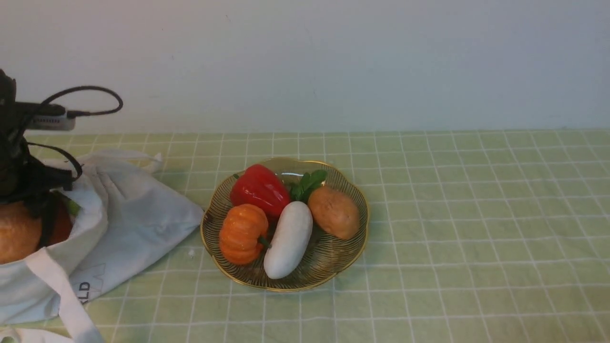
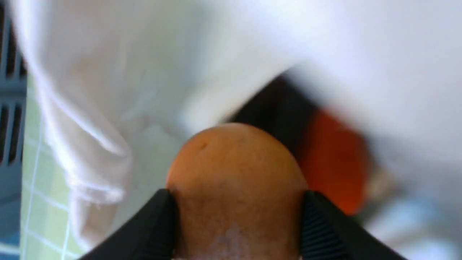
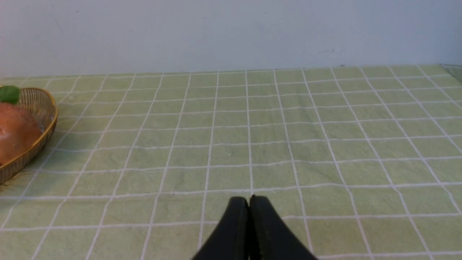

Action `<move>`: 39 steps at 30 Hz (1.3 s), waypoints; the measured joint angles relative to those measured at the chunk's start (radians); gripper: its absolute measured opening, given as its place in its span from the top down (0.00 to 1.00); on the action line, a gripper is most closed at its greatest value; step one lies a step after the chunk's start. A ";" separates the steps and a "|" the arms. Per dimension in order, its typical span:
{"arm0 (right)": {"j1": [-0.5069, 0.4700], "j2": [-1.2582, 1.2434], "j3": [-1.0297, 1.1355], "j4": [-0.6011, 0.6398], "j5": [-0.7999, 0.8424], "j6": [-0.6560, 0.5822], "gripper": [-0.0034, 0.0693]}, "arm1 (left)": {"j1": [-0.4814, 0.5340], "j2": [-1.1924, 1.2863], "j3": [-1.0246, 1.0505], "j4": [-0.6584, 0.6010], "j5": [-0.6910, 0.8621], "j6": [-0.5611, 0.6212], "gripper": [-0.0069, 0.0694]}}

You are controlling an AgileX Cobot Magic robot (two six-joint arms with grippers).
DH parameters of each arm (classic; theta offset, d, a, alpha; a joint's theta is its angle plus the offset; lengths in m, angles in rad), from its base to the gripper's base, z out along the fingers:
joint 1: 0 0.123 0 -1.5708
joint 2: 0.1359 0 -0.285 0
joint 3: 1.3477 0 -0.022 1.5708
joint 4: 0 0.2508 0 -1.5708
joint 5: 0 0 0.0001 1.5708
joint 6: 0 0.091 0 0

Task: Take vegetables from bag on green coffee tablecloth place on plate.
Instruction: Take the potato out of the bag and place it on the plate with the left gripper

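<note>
at the far left of the front view, the black left arm point(image 1: 19, 157), with looping cables, stands at the open mouth of the bag point(image 1: 133, 209). this is a floppy white cloth tote lying on the green coffee tablecloth point(image 1: 476, 228), and the printed letters "ld" show on its near side. the left gripper point(image 2: 236, 202) has hold of a brown potato point(image 2: 234, 159). in the left wrist view its two black fingers point(image 2: 158, 224) are spread just wide enough to press on opposite sides of the potato, which fills the gap between them. the potato sits at the bag's mouth with white cloth around it. a blurred orange-red vegetable point(image 2: 332, 162) lies just beside it inside the bag, but its kind cannot be told. just right of the bag is the plate point(image 1: 329, 259), a round amber dish with a scalloped gold rim; whether cloth and rim touch cannot be told. the plate holds a red pepper point(image 1: 259, 189) at far left and an orange pumpkin point(image 1: 242, 233) at near left. a white radish point(image 1: 288, 239) lies lengthwise in the middle, with green leaves point(image 1: 309, 183) at its far end, and a second potato point(image 1: 334, 212) is on the right. the pepper, pumpkin and radish touch one another. the right gripper point(image 3: 249, 202) appears only in its own wrist view, above the checked cloth, its fingers pressed together with nothing between them.
</note>
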 joint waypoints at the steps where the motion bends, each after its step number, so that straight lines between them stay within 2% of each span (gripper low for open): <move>1: 0.000 0.000 0.000 0.000 0.000 0.000 0.97 | -0.019 -0.018 0.000 0.000 -0.005 0.001 0.39; 4: 0.000 0.000 0.000 0.000 0.000 0.000 0.97 | -0.106 -0.106 0.000 0.000 -0.008 0.001 0.39; 6: 0.000 0.000 0.000 0.000 0.000 0.000 0.97 | -0.130 -0.122 0.000 0.000 -0.008 0.001 0.39; 7: 0.000 0.000 0.000 0.000 0.000 0.000 0.97 | -0.196 -0.157 0.000 0.000 -0.012 0.001 0.39; 10: 0.000 0.000 0.000 0.000 0.000 0.000 0.97 | -0.273 -0.189 0.000 -0.001 -0.027 0.001 0.39; 11: 0.000 0.000 0.000 0.000 0.000 0.000 0.97 | -0.345 -0.203 0.000 -0.003 -0.057 0.001 0.39; 12: 0.000 0.000 0.000 0.000 0.000 0.000 0.97 | -0.353 -0.204 0.000 -0.004 -0.061 0.001 0.39; 16: 0.000 0.000 0.000 0.000 0.000 0.000 0.97 | -0.513 -0.194 0.000 -0.032 -0.151 0.001 0.39; 21: 0.000 0.000 0.000 0.000 0.000 0.000 0.97 | -0.656 -0.127 0.000 -0.110 -0.252 0.001 0.39; 29: 0.000 0.000 0.000 0.000 0.000 0.000 0.97 | -0.764 0.019 0.000 -0.148 -0.416 0.000 0.39; 39: 0.000 0.000 0.000 0.000 0.000 0.000 0.97 | -0.769 0.124 0.000 -0.167 -0.511 -0.009 0.39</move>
